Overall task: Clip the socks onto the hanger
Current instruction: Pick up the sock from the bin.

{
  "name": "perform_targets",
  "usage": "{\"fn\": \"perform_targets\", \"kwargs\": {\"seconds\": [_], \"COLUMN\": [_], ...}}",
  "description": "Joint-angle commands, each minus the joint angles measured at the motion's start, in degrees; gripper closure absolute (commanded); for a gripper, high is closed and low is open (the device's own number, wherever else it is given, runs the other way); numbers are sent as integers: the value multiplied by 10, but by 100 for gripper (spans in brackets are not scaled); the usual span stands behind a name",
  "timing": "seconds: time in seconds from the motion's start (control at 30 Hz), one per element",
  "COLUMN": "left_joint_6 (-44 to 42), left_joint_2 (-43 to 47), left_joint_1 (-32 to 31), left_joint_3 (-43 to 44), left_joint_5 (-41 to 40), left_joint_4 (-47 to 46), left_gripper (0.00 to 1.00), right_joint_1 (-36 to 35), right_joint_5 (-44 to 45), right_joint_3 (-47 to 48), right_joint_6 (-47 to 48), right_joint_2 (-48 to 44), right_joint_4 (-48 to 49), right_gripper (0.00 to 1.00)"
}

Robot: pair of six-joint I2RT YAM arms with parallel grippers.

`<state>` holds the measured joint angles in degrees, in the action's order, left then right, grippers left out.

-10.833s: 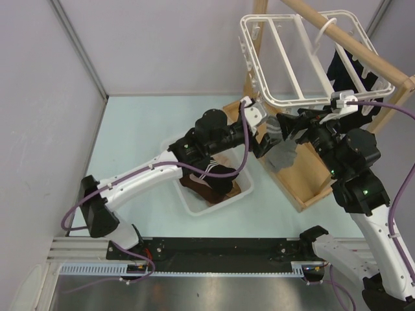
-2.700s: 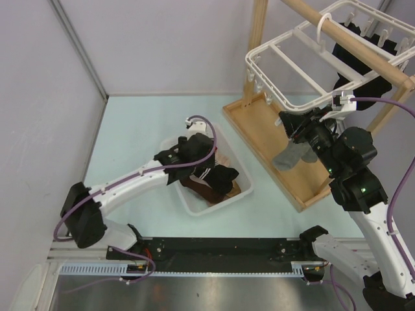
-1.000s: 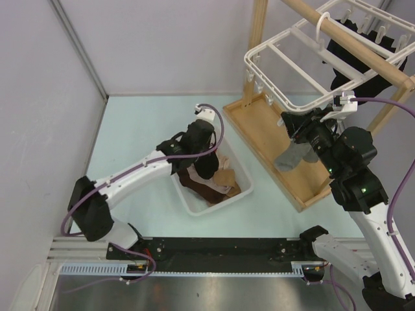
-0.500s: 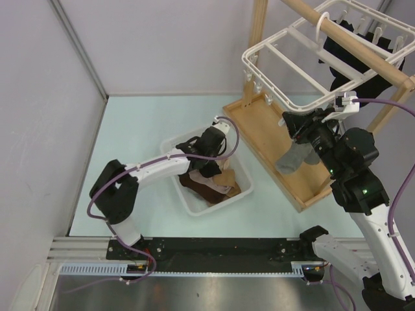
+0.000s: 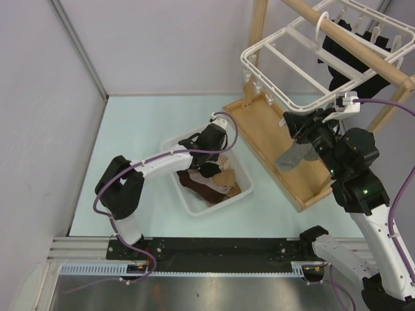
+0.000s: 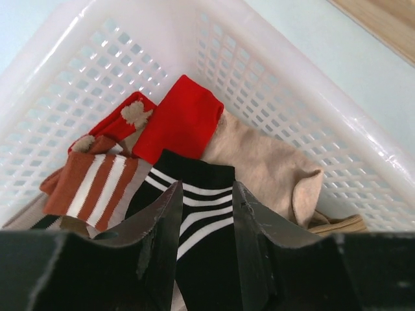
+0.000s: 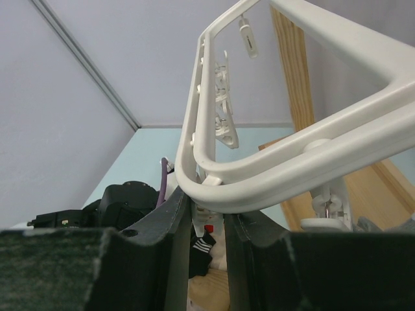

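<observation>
Tabletop basket (image 6: 305, 110) of overlapping, half-buried socks (image 6: 194, 184)

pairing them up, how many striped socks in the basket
2: a black sock with white stripes nearest the left wrist camera, a rust and white one to its left. Others may be hidden.

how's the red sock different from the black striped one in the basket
The red sock is plain; the black sock has white stripes at its cuff. The red sock lies farther back toward the basket wall; the black sock lies nearest, seen between the left gripper's open jaws. Both lie loose in the basket, unclipped.
</observation>
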<state>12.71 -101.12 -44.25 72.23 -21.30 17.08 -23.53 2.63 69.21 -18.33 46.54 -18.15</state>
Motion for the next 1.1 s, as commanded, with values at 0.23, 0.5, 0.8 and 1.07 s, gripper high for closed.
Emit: {"fn": "perform_targets", "kwargs": {"seconds": [0.23,0.5,0.8,1.07], "left_joint_6": [69,73,39,-51], "left_joint_2": [-63,-86,14,171], "left_joint_1": [26,27,26,20], "left_joint_3": [66,74,43,-52], "left_joint_5": [-18,-2,15,50], "left_joint_4": [66,94,61,-72], "left_gripper": [64,74,98,100], "right_joint_1": [6,6,6,7], "right_joint_5": [15,17,16,11], "right_joint_3": [5,5,5,5], "right_joint_6": [9,11,10,10], "right_joint_2": [2,3,2,4], "right_joint_4": [-5,-5,-5,0], "right_gripper": [88,87,87,88]}}
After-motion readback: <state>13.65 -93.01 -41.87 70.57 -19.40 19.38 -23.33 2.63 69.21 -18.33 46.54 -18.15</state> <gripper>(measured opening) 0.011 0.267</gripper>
